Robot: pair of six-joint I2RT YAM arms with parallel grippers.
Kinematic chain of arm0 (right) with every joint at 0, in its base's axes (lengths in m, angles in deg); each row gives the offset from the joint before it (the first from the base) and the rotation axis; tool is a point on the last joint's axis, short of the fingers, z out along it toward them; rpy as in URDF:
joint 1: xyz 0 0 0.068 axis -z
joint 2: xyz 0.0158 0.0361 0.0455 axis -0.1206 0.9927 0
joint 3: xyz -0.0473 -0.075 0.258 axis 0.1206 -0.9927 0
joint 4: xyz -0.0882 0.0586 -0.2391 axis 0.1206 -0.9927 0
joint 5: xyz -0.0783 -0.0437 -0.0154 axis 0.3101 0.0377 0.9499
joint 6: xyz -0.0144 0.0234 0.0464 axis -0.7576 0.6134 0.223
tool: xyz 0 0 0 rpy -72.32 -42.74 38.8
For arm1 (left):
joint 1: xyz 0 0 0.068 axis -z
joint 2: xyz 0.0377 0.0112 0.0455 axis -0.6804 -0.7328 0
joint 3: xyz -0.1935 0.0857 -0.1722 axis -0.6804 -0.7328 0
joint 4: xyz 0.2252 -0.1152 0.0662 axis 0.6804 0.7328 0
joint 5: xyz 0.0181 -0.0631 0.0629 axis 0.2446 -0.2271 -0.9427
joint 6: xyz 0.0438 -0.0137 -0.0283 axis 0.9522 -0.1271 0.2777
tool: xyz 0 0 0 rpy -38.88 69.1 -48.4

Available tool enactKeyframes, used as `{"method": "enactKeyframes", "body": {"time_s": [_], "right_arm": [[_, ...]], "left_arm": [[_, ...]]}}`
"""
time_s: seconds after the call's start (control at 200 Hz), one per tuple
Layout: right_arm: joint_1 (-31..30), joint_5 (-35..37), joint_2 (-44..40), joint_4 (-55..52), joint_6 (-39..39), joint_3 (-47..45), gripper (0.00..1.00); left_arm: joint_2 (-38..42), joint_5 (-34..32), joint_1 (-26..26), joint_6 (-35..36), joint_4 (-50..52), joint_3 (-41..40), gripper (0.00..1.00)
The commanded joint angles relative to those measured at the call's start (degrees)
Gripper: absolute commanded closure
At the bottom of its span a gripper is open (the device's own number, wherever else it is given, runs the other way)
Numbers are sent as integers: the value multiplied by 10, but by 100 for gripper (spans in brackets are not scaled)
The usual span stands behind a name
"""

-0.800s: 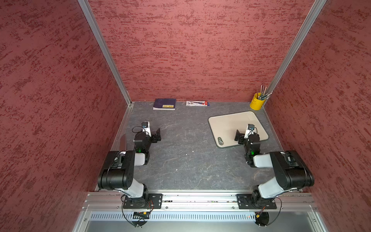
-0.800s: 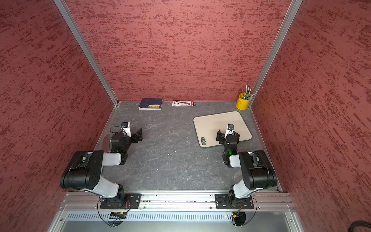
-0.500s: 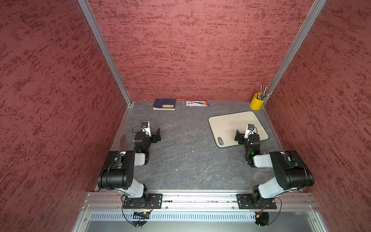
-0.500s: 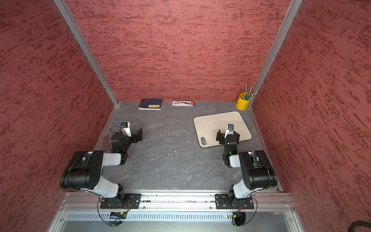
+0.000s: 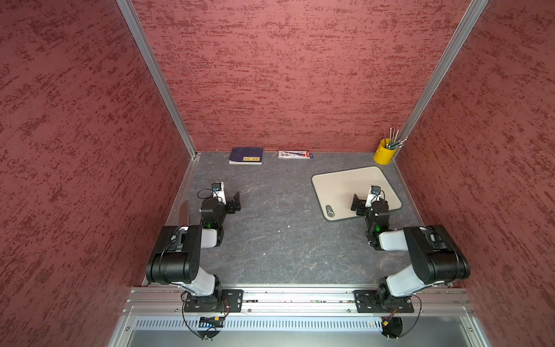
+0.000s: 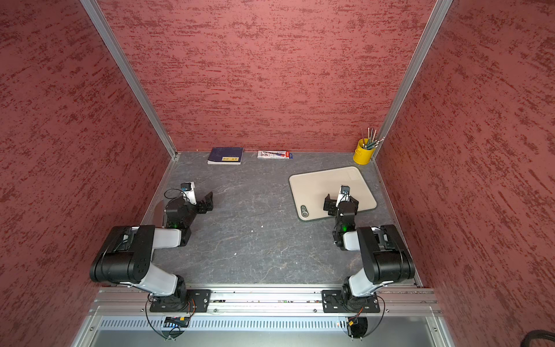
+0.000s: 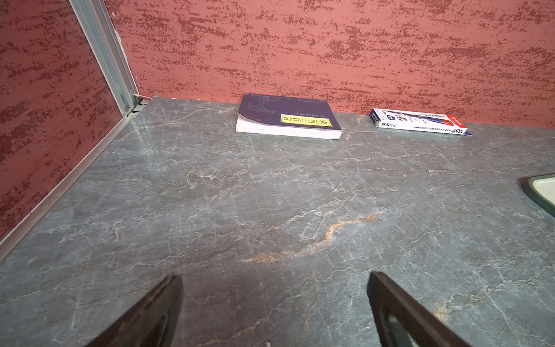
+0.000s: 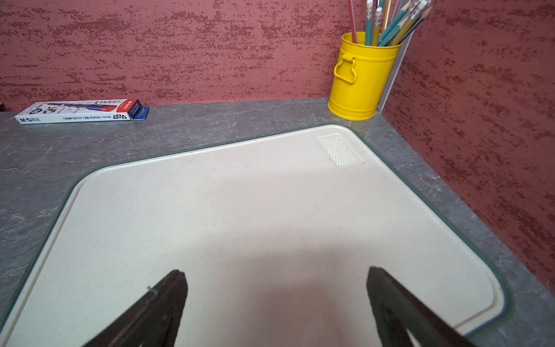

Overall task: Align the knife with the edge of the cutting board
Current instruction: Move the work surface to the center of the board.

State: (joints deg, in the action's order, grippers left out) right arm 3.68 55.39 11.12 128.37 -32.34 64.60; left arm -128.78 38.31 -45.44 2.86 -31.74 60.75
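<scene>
Beige and flat, the cutting board (image 5: pixel 342 186) lies on the grey stone-look table (image 5: pixel 279 240) near the right wall. It is turned a little, and its small oval hole (image 5: pixel 329 211) is at the near corner that faces the middle of the table. The knife lies by the left wall, where its blade shows beside the left arm. Its handle end is hidden under the left arm.

The right gripper (image 8: pixel 274 274) is held low over the board with its jaws spread wide, and nothing is held in it. The left gripper (image 7: pixel 274 277) is held over bare table, well apart from the board. It is spread wide too, and it is empty.

The step in hand is judged to be the very first one: the knife is to be picked up. The handle should be taken, not the blade, since a flat blade is likely hard to pinch off a flat top. One edge of the board should be picked. The knife should then be turned until it runs the same way as that edge — not the same way as the walls, because the board sits crooked.

The yellow pencil cup (image 5: pixel 382 154) stands just beside the board's far corner, so that corner is best kept away from. The dark blue book (image 5: pixel 246 155) and the pencil box (image 5: pixel 295 154) by the back wall are not needed.
</scene>
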Motion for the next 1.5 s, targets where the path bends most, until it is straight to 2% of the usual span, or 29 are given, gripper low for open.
{"method": "enactKeyframes", "body": {"time_s": [0.0,0.065,0.13,0.21,0.25,0.296,0.336,0.361,0.381,0.396,0.436,0.471,0.536,0.591,0.681,0.711,0.766,0.892,1.037,1.112,1.297,1.493], "right_arm": [[-6,1,-31,0,-14,12,2],[-19,16,-87,-74,-25,33,2],[-20,36,-144,-184,-12,76,1],[-20,67,-188,-291,30,140,2],[-20,79,-203,-346,55,176,1],[-20,154,-213,-440,162,220,2],[-19,240,-216,-601,324,272,2],[-14,270,-213,-709,425,302,2],[-2,257,-208,-759,466,322,2],[6,232,-204,-762,463,325,2],[20,151,-201,-721,384,320,2],[18,118,-199,-695,329,319,2],[4,101,-197,-700,330,327,2],[2,24,-190,-705,320,335,2],[-5,-111,-157,-771,304,385,2],[-14,-134,-140,-802,301,405,2],[-41,-140,-108,-858,300,436,2],[-126,-135,-36,-920,270,478,3],[-194,-172,54,-949,273,519,4],[-222,-176,89,-960,280,543,4],[-235,-176,165,-980,291,573,4],[-235,-164,195,-1003,267,596,3]], "left_arm": [[13,-36,8,-1,4,7,0],[55,-102,29,0,59,22,0],[112,-116,35,-3,181,63,0],[156,-133,33,-12,378,146,0],[164,-142,27,-48,439,178,0],[169,-160,10,-127,515,211,0],[167,-189,-5,-218,598,239,0],[164,-168,-27,-244,622,248,0],[162,-141,-43,-255,637,251,0],[161,-114,-58,-263,645,252,0],[160,-71,-88,-294,654,245,0],[163,-47,-103,-302,659,237,0],[165,-36,-101,-304,669,231,0],[163,-43,-87,-314,691,236,0],[129,23,-83,-301,744,265,0],[113,46,-83,-291,768,280,5],[91,77,-79,-269,807,301,11],[99,84,-47,-241,872,314,12],[107,84,28,-236,911,317,11],[101,84,67,-258,927,318,11],[105,98,120,-310,910,304,10],[88,71,142,-285,943,321,10]]}}
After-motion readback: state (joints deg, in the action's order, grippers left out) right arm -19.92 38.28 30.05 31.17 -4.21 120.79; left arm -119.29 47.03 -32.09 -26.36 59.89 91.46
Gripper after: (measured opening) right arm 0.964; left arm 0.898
